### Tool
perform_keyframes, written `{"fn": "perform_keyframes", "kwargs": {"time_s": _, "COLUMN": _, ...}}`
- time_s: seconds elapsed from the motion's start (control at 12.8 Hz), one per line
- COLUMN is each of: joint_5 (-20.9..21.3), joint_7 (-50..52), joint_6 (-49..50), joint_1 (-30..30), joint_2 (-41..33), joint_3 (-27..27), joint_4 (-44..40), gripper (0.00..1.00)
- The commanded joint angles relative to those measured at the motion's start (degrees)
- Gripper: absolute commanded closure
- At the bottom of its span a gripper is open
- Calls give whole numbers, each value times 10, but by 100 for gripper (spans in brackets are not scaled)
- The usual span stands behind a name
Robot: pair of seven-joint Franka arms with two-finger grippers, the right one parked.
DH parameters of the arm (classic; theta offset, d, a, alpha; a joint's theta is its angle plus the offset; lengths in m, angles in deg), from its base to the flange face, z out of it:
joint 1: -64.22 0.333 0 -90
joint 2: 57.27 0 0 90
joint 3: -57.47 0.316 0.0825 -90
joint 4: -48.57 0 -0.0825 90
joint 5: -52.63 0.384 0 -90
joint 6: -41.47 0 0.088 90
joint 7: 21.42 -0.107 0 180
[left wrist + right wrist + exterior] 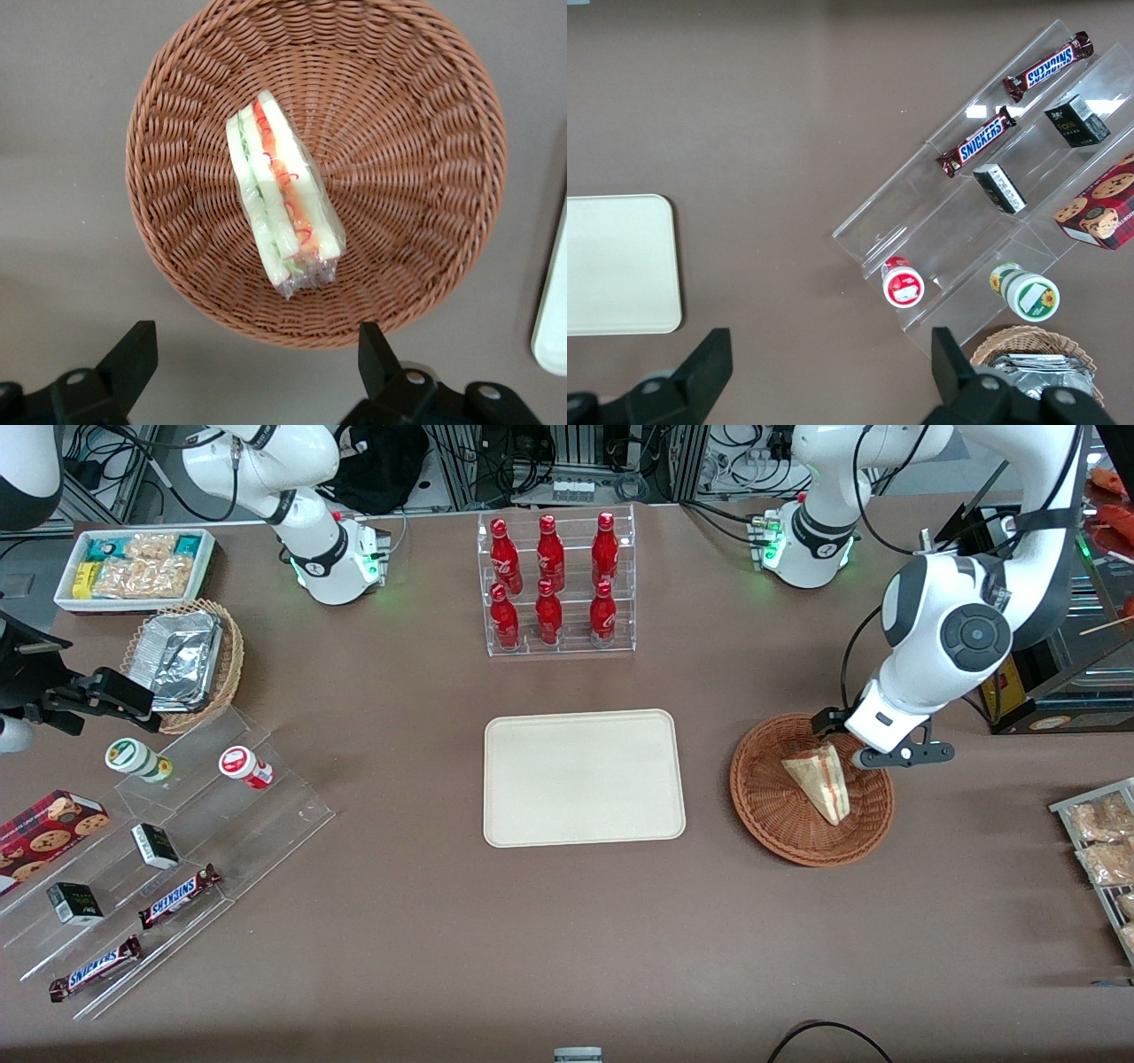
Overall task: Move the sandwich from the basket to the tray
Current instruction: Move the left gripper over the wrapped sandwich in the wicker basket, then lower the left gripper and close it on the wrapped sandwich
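Held above the basket, over its rim farthest from the front camera, the hand is seen with its fingers spread wide apart and nothing between them. No contact with basket or sandwich is made; in the left wrist view the left dark fingertip is seen over bare table just outside the wicker rim, the right one over the rim itself, and the sandwich lies well clear of them.

The sandwich is found inside the basket, near its middle, wrapped in clear film. Its cut edge is turned upward, so that white bread layers with green and red filling are shown. In the front view its narrow end is pointed toward the camera.

The basket is set on the brown table, beside the tray and apart from it, toward the working arm's end. The tray is laid flat at the middle of the table, and nothing is seen on it. A clear rack of six red bottles is placed farther from the camera than the tray.

Toward the parked arm's end, a clear stepped stand is seen with two Snickers bars, small dark boxes and two small jars. A tan basket with foil containers and a white bin of snacks are placed farther back.
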Motion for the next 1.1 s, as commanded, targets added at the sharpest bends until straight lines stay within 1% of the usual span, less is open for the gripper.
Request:
{"fn": "perform_keyframes", "kwargs": {"time_s": 0.0, "joint_5": 1, "joint_7": 98, "joint_6": -43, "joint_1": -4, "joint_2": 13, "joint_3": 1, "joint_4": 8, "gripper": 0}}
{"fn": "perform_keyframes", "kwargs": {"time_s": 0.31, "joint_5": 1, "joint_7": 246, "joint_6": -122, "joint_1": -4, "joint_2": 37, "joint_3": 1, "joint_4": 29, "gripper": 0}}
{"fn": "perform_keyframes", "kwargs": {"time_s": 0.55, "joint_5": 1, "joint_7": 366, "joint_6": -146, "joint_1": -12, "joint_2": 61, "joint_3": 1, "joint_4": 28, "gripper": 0}}
{"fn": "perform_keyframes", "kwargs": {"time_s": 0.63, "joint_5": 1, "joint_7": 386, "joint_6": -149, "joint_1": -13, "joint_2": 65, "joint_3": 1, "joint_4": 28, "gripper": 0}}
{"fn": "perform_keyframes", "kwargs": {"time_s": 1.02, "joint_5": 5, "joint_7": 378, "joint_6": -151, "joint_1": -13, "joint_2": 91, "joint_3": 1, "joint_4": 26, "gripper": 0}}
